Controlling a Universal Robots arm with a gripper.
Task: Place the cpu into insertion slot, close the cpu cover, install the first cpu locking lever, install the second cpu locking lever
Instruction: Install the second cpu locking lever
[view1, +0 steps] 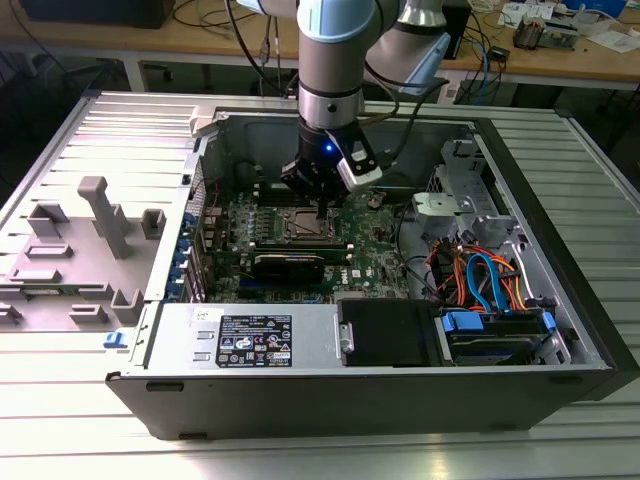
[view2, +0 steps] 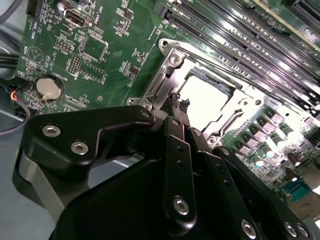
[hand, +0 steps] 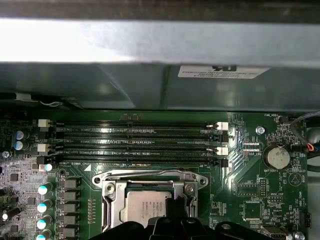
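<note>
The robot's black hand (view2: 179, 107), fingertips pinched together, hovers just above the cpu cover (hand: 150, 186) lying over the seated cpu (hand: 145, 206), so lever locking likely calls for careful hooking.

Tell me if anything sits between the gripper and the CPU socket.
Nothing visible does. The gripper hangs right above the socket, its tips at the cover edge, with only open air between. The memory slots lie off to one side.
</note>
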